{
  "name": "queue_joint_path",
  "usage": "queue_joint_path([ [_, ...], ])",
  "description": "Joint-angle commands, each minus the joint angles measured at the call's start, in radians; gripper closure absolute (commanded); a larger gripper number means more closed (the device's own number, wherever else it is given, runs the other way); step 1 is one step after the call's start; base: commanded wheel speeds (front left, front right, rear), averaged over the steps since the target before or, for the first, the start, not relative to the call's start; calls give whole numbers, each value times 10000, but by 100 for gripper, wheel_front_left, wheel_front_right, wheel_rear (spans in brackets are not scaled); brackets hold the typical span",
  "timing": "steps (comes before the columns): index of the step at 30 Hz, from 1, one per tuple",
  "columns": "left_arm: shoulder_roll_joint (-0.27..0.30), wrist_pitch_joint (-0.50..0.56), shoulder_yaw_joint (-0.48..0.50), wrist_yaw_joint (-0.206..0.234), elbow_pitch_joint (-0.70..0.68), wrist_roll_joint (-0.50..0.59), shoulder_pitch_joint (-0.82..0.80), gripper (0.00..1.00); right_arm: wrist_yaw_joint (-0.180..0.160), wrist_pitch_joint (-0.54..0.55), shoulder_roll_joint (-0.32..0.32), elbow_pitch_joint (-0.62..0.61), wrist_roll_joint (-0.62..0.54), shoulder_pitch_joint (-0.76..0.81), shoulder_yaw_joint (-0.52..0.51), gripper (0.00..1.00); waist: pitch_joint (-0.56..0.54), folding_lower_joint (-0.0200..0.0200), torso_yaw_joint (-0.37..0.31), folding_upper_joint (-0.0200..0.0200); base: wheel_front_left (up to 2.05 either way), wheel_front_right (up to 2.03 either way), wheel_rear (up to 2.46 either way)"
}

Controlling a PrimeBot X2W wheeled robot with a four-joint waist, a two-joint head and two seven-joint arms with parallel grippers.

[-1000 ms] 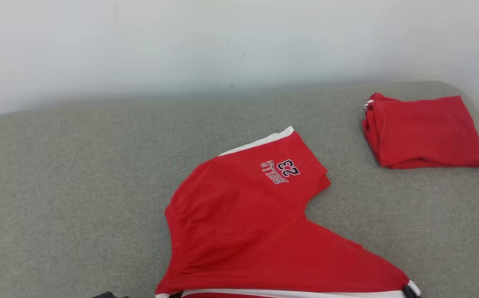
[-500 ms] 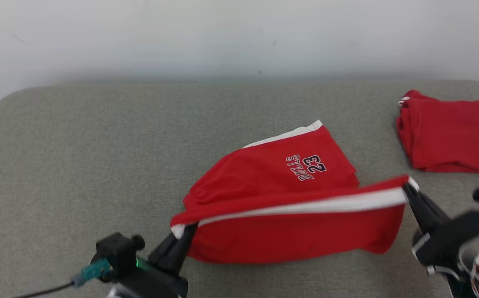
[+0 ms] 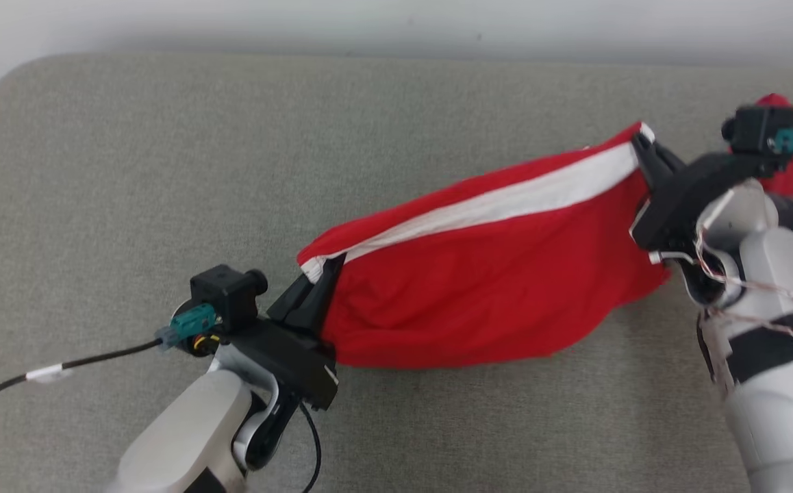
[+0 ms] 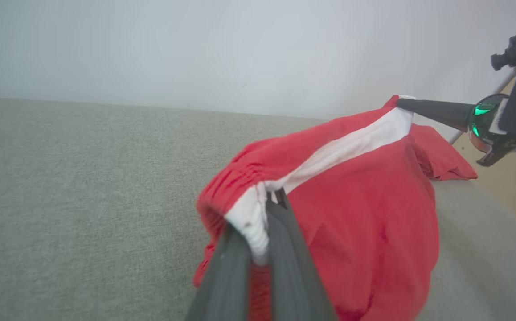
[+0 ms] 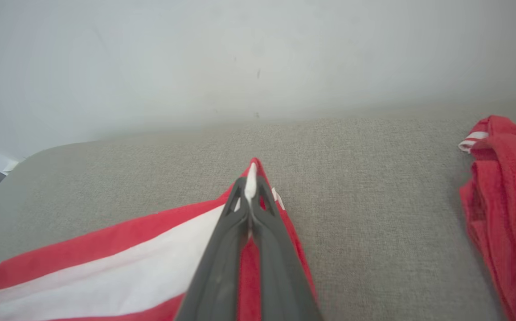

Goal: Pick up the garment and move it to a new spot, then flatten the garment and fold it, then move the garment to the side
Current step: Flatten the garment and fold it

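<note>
Left gripper (image 3: 326, 268) clamps a waistband corner and right gripper (image 3: 641, 142) a leg-hem corner of the red garment (image 3: 479, 287), stretched between them above the grey cushion (image 3: 129, 171); pickup and flattening apparently done, folding under way, while side placement remains.

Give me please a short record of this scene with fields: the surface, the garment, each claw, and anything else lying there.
surface: grey fabric surface
garment: red shorts with a white stripe, stretched between the two claws; the lower part seems to rest on the surface
left claw: shut on one end of the striped edge
right claw: shut on the other end, higher up in the head view
also there: folded red garment, on the robot's right, apart from the shorts
</note>
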Motion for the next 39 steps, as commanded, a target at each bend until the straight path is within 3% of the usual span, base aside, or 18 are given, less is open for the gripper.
queue_joint_path([
  [1,-162,-32,-46,1,242,-93,-368,100,-19,-389,11,646,-244,-670,258,100,708,-3,398,-2,0,0,0],
  [13,-577,-32,-293,-1,870,-76,-1039,100,-19,-1944,-311,4170,-1018,-2722,1176,100,967,-3,562,-2,0,0,0],
  [14,-560,-32,-278,0,890,-80,-1016,100,-19,-2073,-299,4317,-1028,-2788,1242,96,934,-3,537,-2,0,0,0],
  [15,-558,-32,-271,-2,919,-69,-976,65,-19,-2181,-261,4463,-1003,-2833,1306,28,881,-3,510,-2,0,0,0],
  [16,-539,-32,-341,-2,960,19,-928,8,-19,-2260,-183,4616,-882,-2858,1321,0,817,-3,475,-2,0,0,0],
  [17,-534,-32,-345,0,988,88,-893,0,-20,-2350,-149,4714,-830,-2884,1378,0,762,-3,451,-2,0,0,0],
  [23,-644,-32,550,3,904,847,-270,0,-20,-2984,-330,4884,-181,-2403,1991,0,109,-3,449,-2,0,0,0],
  [27,-737,-32,1543,268,544,1601,452,0,-20,-3229,-562,4642,457,-1837,2463,0,-384,-3,424,-2,0,0,0],
  [39,-557,-32,4183,1563,-2302,4026,3032,0,-20,-3636,-1519,4006,2101,189,3221,0,-1125,-3,609,-2,0,0,0],
])
